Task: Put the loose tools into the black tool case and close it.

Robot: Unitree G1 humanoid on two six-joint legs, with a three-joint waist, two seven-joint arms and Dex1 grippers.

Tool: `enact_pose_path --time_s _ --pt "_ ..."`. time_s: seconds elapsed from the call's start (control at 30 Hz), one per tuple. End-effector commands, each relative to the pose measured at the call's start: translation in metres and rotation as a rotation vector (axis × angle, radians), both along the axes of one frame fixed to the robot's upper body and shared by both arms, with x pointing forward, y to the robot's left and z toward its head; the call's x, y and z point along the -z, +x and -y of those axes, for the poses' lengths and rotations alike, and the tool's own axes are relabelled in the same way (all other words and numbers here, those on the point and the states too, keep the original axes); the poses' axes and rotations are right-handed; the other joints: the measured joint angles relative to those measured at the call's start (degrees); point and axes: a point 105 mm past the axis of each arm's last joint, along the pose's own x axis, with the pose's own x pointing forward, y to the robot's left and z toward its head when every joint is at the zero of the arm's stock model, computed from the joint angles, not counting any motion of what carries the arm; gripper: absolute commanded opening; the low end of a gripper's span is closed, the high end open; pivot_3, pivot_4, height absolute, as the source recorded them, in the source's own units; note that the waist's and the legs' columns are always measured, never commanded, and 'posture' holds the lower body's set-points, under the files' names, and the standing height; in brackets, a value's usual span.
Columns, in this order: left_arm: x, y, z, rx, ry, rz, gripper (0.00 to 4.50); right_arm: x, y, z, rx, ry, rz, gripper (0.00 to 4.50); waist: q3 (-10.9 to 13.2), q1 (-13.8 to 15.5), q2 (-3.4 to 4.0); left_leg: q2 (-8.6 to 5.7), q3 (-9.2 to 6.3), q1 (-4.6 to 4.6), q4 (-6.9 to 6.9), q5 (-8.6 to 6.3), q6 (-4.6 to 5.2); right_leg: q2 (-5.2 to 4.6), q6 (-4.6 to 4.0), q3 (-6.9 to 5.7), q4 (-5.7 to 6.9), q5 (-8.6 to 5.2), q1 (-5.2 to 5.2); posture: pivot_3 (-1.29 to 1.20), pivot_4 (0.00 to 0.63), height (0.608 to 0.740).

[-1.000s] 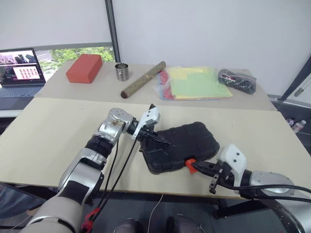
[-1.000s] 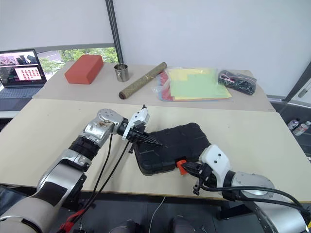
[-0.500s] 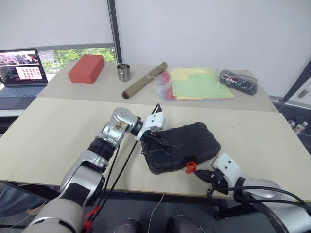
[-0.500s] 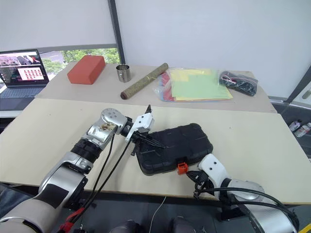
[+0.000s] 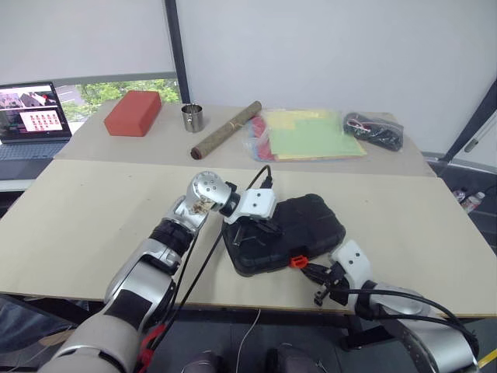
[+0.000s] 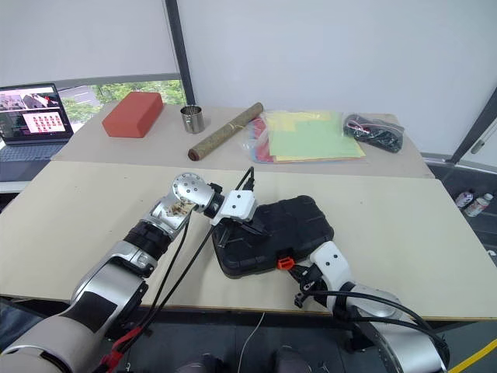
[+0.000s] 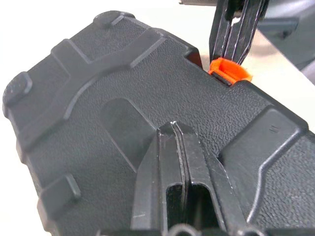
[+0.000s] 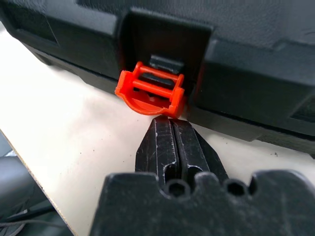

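One closed black tool case (image 5: 285, 233), two end effectors.

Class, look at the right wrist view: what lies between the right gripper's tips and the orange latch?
Nothing: the shut right gripper's tips touch the lower edge of the orange latch.

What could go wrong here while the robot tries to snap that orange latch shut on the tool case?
The orange latch hangs unfastened, and the shut right gripper sits just beneath it; its narrow tip could slip off the latch. The black tool case lies near the table's front edge, so a push could slide it. The shut left gripper rests on the lid and may not stop that.
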Motion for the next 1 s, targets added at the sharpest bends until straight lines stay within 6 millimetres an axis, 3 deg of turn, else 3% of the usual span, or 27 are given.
enact_pose_path --time_s 0.03,0.23,0.37,0.53,0.63,0.73,0.83,0.93,0.97,1.0 --pt "0.039 -0.001 -0.013 -0.002 0.165 -0.009 0.02 -0.058 0.001 -0.012 -0.048 0.083 0.230 0.00 0.0 0.0 0.00 0.00 0.00 0.01 0.00 0.00 0.00 0.00 -0.01 0.02 0.00 0.01 0.00 0.00 0.150 0.736" --pt "0.038 0.000 -0.008 -0.005 0.143 -0.019 0.02 -0.053 0.004 -0.018 -0.060 0.074 0.216 0.00 -0.2 -0.1 0.02 0.06 -0.01 0.25 -0.05 -0.02 0.03 0.00 0.00 0.05 -0.04 0.02 0.21 0.00 0.150 0.736" --pt "0.037 0.001 -0.011 -0.002 0.146 -0.023 0.02 -0.070 0.006 -0.022 -0.069 0.113 0.242 0.00 -0.2 0.2 0.05 0.05 -0.05 0.38 -0.10 -0.09 0.13 -0.01 0.00 -0.01 -0.14 0.00 0.40 0.00 0.150 0.736" --pt "0.025 0.009 -0.019 -0.086 0.079 -0.082 0.02 -0.067 -0.003 -0.013 -0.112 0.021 0.209 0.00 -0.3 0.2 0.05 0.01 -0.11 0.36 -0.12 -0.13 0.20 -0.01 -0.28 -0.03 -0.31 0.16 0.51 0.00 0.150 0.736" --pt "-0.003 0.018 -0.038 -0.190 -0.043 -0.209 0.74 -0.072 -0.013 0.008 -0.142 -0.010 0.160 0.79 -0.2 0.0 0.06 0.02 -0.13 0.33 -0.13 -0.13 0.21 0.00 -0.27 -0.03 -0.34 0.16 0.49 0.00 0.150 0.736" --pt "-0.027 0.017 -0.074 -0.264 -0.104 -0.293 1.95 -0.076 -0.025 0.035 -0.212 -0.116 0.110 1.88 -0.2 -0.5 0.15 0.04 -0.12 0.28 -0.22 -0.12 0.18 0.02 -0.16 0.01 -0.35 0.09 0.38 0.00 0.150 0.736" --pt "-0.055 -0.007 -0.126 -0.305 -0.131 -0.333 3.08 -0.097 -0.035 0.070 -0.263 -0.172 0.034 2.95 0.0 -0.7 0.19 0.08 -0.13 0.23 -0.35 -0.07 0.08 0.05 -0.07 0.05 -0.37 -0.02 0.23 0.00 0.150 0.736" --pt "-0.073 -0.030 -0.153 -0.350 -0.133 -0.384 4.22 -0.114 -0.046 0.087 -0.318 -0.180 -0.031 3.96 0.0 0.0 0.18 0.08 -0.16 -0.11 -0.33 -0.05 0.04 0.04 -0.34 0.09 -0.27 0.13 -0.10 0.00 0.150 0.736" --pt "-0.080 -0.040 -0.167 -0.387 -0.127 -0.394 4.50 -0.123 -0.049 0.094 -0.336 -0.175 -0.051 4.33 0.0 0.2 0.21 0.07 -0.19 -0.17 -0.28 -0.06 0.05 0.02 -0.32 0.07 -0.29 0.12 -0.09 0.00 0.150 0.736" --pt "-0.085 -0.049 -0.177 -0.418 -0.120 -0.398 4.50 -0.131 -0.051 0.099 -0.346 -0.171 -0.064 4.45 0.1 0.4 0.25 0.06 -0.19 -0.21 -0.26 -0.07 0.06 -0.01 -0.31 0.09 -0.29 0.11 -0.12 0.00 0.150 0.736"
